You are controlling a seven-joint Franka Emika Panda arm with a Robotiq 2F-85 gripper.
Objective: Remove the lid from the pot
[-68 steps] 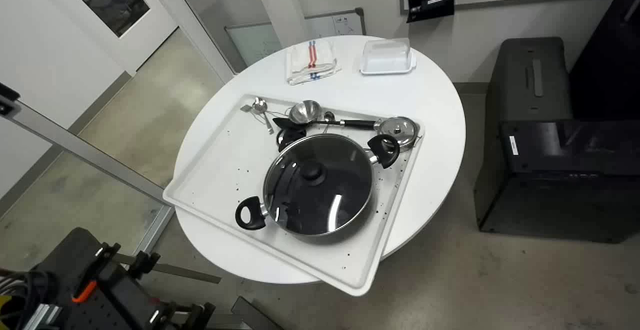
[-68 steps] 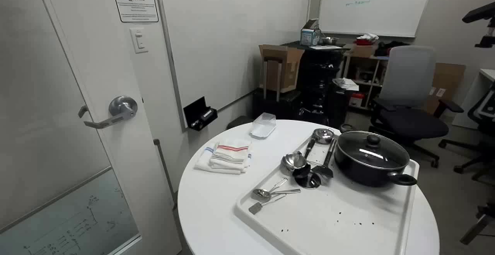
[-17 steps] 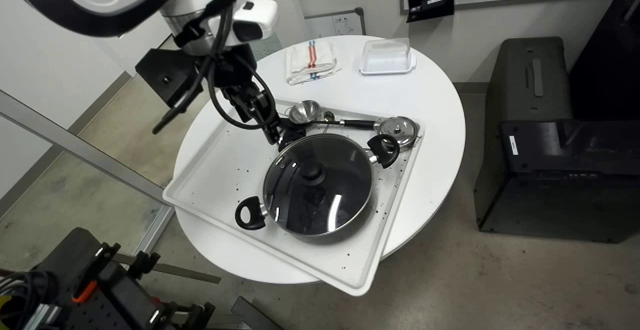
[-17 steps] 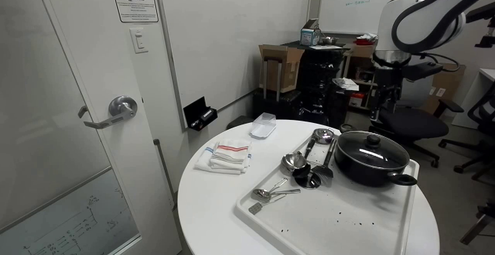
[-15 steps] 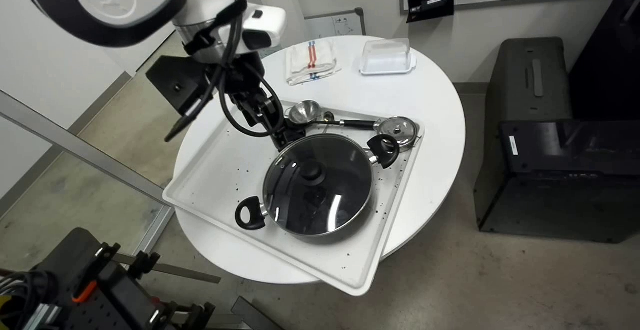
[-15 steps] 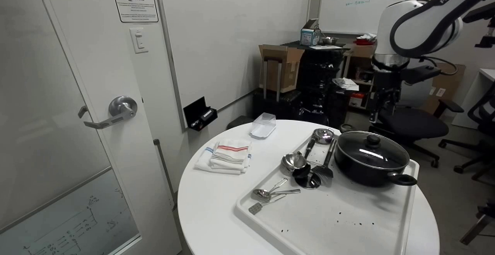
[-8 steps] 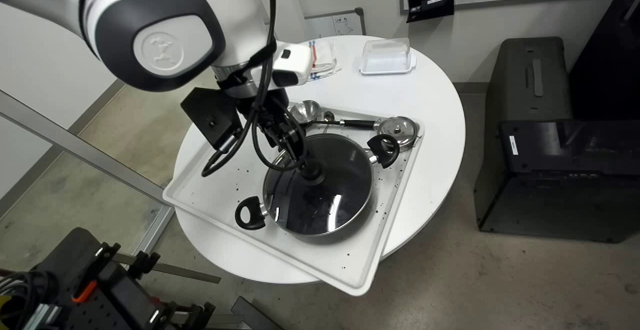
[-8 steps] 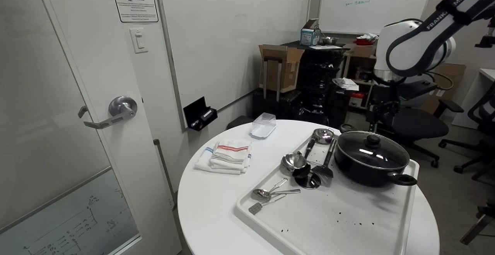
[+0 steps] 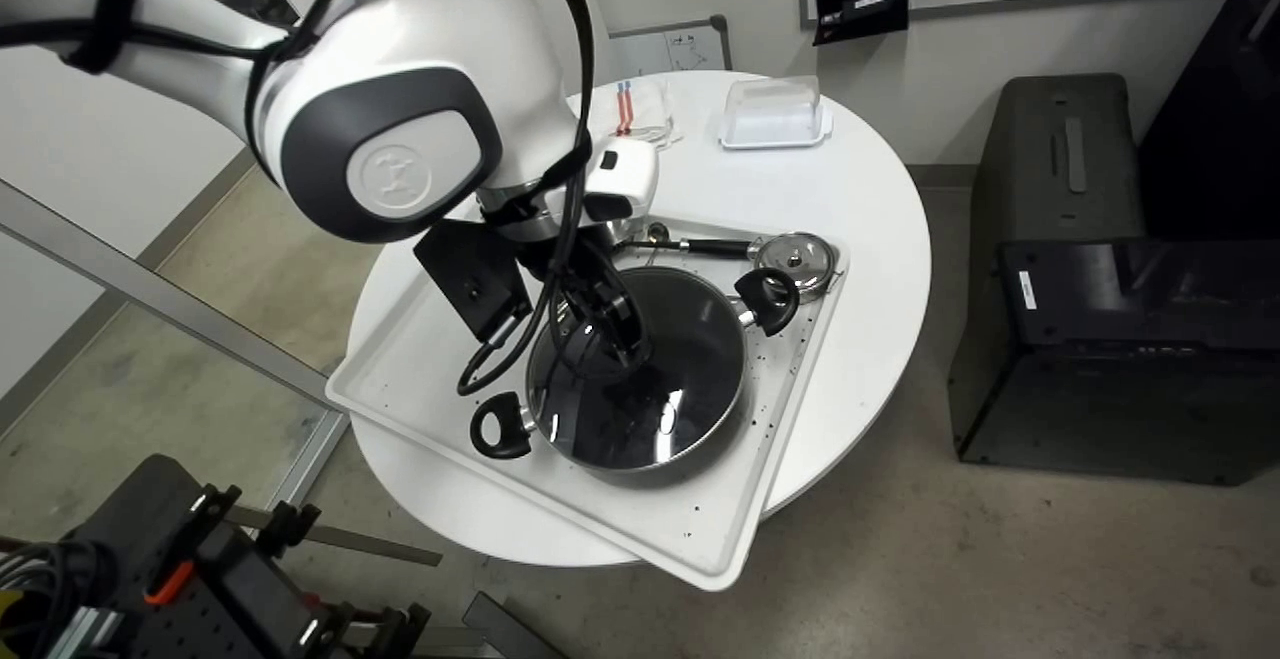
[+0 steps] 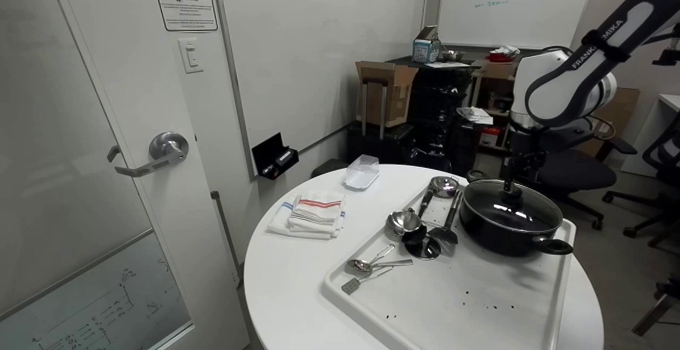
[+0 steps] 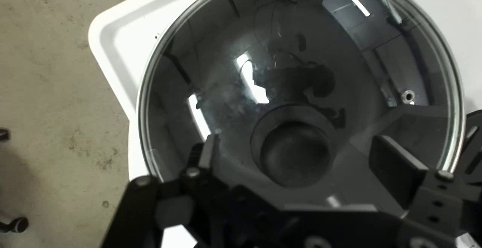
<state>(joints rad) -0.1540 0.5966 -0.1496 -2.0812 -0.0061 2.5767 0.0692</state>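
"Glass is covering that black pot (image 10: 499,239), isn't it?"

"Yes, the clear, metal-rimmed lid (image 11: 293,78) is sitting on it, its dark knob (image 11: 295,155) standing up in the middle."

"What are the jaws doing?"

"They're hanging over the lid at the knob, standing wide apart and gripping nothing. In the wrist view the knob is showing between them, with space on either side. Whether they're reaching down around it or hovering just above, I'm not managing to tell."

"And what's carrying the pot?"

"It's resting on the white tray (image 10: 457,313), just beside a black spatula (image 10: 445,234), and the tray is lying on the round desk (image 10: 287,286), a corner jutting past the edge."

"That white arm (image 9: 490,59) is blocking a good deal."

"Yes, in an exterior view it's hiding part of the folded striped cloth (image 9: 650,109). Near the cloth, a clear-covered dish (image 9: 775,117) is sitting on the desk as well."
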